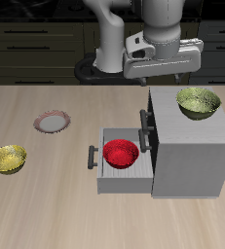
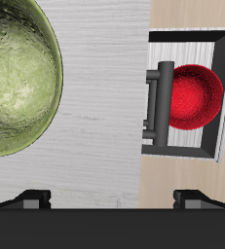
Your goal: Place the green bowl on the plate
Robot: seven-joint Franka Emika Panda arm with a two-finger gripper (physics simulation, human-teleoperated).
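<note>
Exterior view, from left to right. A yellow bowl (image 1: 8, 159) rests on the wooden desk (image 1: 46, 209) toward its left side. Farther back lies the plate (image 1: 52, 123), flat and round, with a pale grey-white centre and a reddish-pink rim; nothing sits on it. Next comes an open drawer (image 1: 119, 167) with a dark handle (image 1: 92, 158), holding a red bowl (image 1: 121, 153). The drawer belongs to a grey cabinet (image 1: 192, 156). On the cabinet's top, toward its back corner, stands the green bowl (image 1: 199, 102): small, round, olive-green outside, with a glossy, mottled yellowish-green interior. It sits upright and well apart from the plate. Above and behind the cabinet hangs the gripper (image 1: 163, 72), clear of the bowl.

Wrist view. The green bowl (image 2: 17, 83) appears large and cut by the frame edge; its dimpled, shiny interior and darker rim show in detail that the exterior view does not resolve. It rests on the cabinet's pale grey top (image 2: 99, 107). Beyond the top's edge, the red bowl (image 2: 195, 97) lies in the drawer behind the dark handle (image 2: 161, 102). The two dark fingertips (image 2: 34, 197) of the jaws stand wide apart, with nothing between them. The plate and the yellow bowl appear only in the exterior view.
</note>
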